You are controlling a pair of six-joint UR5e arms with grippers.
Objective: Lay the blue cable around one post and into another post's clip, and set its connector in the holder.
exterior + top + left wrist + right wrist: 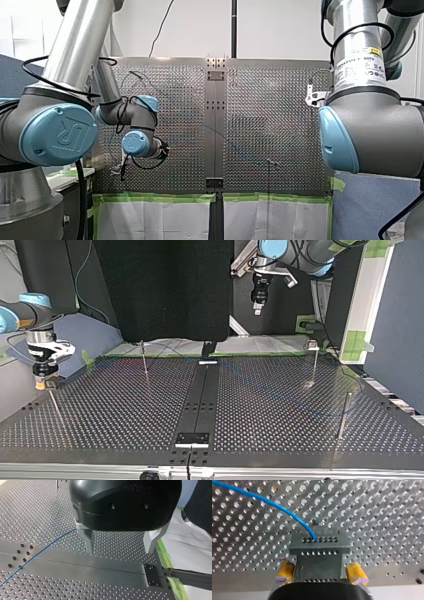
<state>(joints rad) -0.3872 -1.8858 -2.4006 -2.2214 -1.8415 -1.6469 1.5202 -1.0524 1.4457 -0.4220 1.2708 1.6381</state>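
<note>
- The right gripper (pixel 320 567) sits low at the left edge of the top view. Its yellow pads (pixel 285 571) press on either side of the connector (pixel 319 547), which reads as a clamp on it.
- The left gripper (pixel 119 550) hangs high at the top of the top view, jaws apart and holding nothing, over the table (pixel 75 582).
- The connector is a grey block close over the table, just ahead of the right gripper. The holder cannot be told apart from it, so whether it is seated is unclear.
- Its cable face points away from the right gripper. Its rows of holes, probably its long axis, run crosswise from pad to pad.
- The cable (pixel 274 505) leaves that face and bends off to one side, low along the table. In the left wrist view it is a gently curved diagonal line running up to one finger.
- In the top view it shows only as a faint blue arc in the right half near the posts (pixel 344 412). Whether it rounds one cannot be told.
- Risk: the cable pulls sideways, so the connector could twist in the pads or tip once released.
- Risk: a tug from this end could drag the slack off a post or out of a clip.
</note>
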